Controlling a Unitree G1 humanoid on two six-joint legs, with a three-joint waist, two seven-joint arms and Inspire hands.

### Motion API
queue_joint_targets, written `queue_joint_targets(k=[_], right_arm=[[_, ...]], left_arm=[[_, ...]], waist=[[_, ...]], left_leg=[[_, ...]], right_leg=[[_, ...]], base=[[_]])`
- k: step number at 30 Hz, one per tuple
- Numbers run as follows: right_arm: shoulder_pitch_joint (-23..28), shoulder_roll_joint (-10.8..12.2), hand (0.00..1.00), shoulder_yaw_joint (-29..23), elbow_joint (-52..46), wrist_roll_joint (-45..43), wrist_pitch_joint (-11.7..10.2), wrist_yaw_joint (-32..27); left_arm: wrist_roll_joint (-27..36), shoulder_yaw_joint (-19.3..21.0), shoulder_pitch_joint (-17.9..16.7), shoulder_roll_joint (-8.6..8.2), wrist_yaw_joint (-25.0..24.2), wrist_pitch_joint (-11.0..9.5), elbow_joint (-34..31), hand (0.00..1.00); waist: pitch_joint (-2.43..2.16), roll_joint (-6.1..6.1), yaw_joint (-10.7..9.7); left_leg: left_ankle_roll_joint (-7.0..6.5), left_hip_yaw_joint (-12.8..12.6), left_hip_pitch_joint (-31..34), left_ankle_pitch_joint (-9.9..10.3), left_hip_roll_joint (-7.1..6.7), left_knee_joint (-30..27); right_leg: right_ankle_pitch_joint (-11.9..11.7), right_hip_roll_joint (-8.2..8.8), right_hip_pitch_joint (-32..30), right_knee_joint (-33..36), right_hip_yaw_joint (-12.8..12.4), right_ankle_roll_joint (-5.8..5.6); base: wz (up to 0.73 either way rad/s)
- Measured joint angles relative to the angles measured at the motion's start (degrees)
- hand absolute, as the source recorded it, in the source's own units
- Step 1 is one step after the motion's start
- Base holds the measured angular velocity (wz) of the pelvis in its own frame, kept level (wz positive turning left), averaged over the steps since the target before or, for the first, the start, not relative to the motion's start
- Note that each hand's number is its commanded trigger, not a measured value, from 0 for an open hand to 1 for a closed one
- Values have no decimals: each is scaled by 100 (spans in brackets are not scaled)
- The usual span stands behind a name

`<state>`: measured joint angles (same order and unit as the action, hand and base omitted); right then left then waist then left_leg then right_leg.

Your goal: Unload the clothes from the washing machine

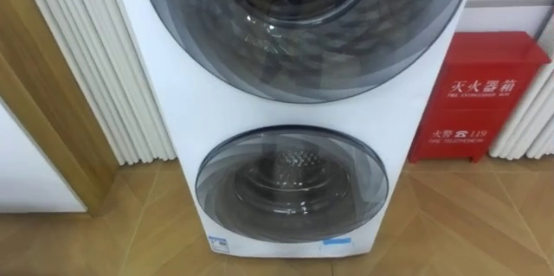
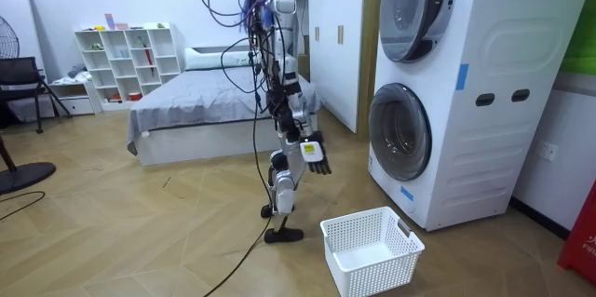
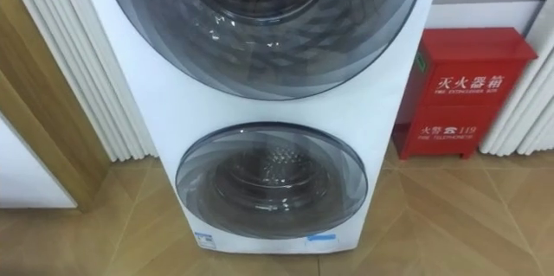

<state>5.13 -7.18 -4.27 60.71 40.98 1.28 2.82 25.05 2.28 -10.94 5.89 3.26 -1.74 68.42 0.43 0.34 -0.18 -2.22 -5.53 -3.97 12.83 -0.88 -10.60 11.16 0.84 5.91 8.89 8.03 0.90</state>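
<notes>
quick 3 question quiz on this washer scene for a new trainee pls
1. True or false: the lower door of the washing machine is open.
2. Where is the white basket? A on top of the machine; B on the floor in front of it; C inside the machine.
3. Fill in: the box standing on the floor to the right of the machine is ____ in colour.

Key: 1 false; 2 B; 3 red
</notes>
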Motion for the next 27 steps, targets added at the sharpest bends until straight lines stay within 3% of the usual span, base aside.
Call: queue_joint_targets(k=[3, 7, 10, 14, 20, 27], right_arm=[[-158, -59, 0, -194, -1166, 128, -2, -229], [-361, -301, 0, -232, -2673, -96, -10, -501], [-578, -467, 0, -265, -3526, -90, -29, -699], [-983, -674, 0, -378, -3916, -336, 6, -876], [-1517, -866, 0, -381, -4993, -340, 193, -1082], [-1949, -1120, 0, -456, -5112, -296, 257, -1346]], left_arm=[[2, 1, -9, 47, -15, 1, -34, 0], [-109, 100, -136, 117, -53, 25, -195, 0], [-250, 213, -230, 181, -126, 70, -261, 0], [-498, 311, -264, 206, -95, 168, -426, 0], [-564, 342, -275, 222, -98, 338, -531, 0], [-710, 438, -316, 213, -86, 433, -562, 0]], waist=[[6, -66, -12], [1, -193, 4], [32, -270, 40], [-26, -344, 41], [-40, -344, 70], [-31, -382, 170]], left_leg=[[0, -39, -60, 0, -7, -21], [0, -69, -70, 0, -8, -28], [0, -93, -52, 0, 0, -22], [0, -45, -20, -1, -5, -19], [0, 14, 4, -2, 9, -10], [1, 87, -148, -3, 14, 12]], right_leg=[[1, -1, 9, -9, -22, 1], [4, -7, 2, -24, -101, 1], [4, -15, -24, -26, -145, 0], [-3, -2, -30, 48, -34, -6], [-3, -12, -69, 80, -9, -6], [-2, -10, 57, 79, -1, -6]], base=[[-3], [-5], [-6], [7], [2], [5]])
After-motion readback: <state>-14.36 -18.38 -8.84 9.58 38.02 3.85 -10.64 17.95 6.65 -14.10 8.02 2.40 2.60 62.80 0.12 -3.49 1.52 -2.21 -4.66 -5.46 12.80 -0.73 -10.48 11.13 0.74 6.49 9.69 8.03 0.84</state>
